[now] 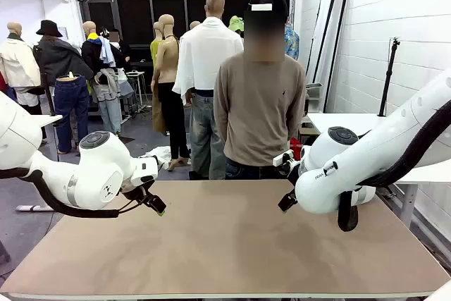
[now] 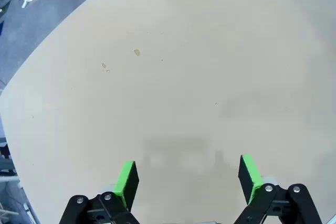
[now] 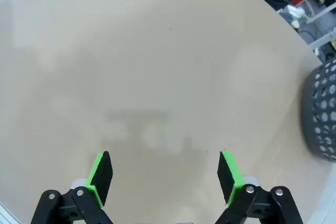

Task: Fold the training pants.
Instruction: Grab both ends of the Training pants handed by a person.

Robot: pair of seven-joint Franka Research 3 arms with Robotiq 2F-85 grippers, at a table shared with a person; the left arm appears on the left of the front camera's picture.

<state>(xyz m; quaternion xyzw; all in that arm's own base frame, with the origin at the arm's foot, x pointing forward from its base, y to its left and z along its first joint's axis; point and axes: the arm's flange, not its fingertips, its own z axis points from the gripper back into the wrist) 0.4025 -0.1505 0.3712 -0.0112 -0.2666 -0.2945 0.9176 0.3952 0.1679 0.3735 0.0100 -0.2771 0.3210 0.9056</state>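
Observation:
The training pants are out of view. My left gripper (image 1: 156, 204) hangs a little above the tan table (image 1: 225, 244) at its left side, and in the left wrist view this gripper (image 2: 188, 178) is open, its green pads (image 2: 126, 179) wide apart over bare tabletop. Over the table's right side my right gripper (image 1: 287, 202) hangs at about the same height. The right wrist view shows that gripper (image 3: 165, 176) open too, with nothing between its green pads (image 3: 101, 177).
A person (image 1: 259, 103) in a brown sweater stands at the table's far edge facing me. A dark grey perforated basket (image 3: 320, 114) sits on the table near its edge in the right wrist view. Floor shows past the table's rim (image 2: 31, 51) in the left wrist view.

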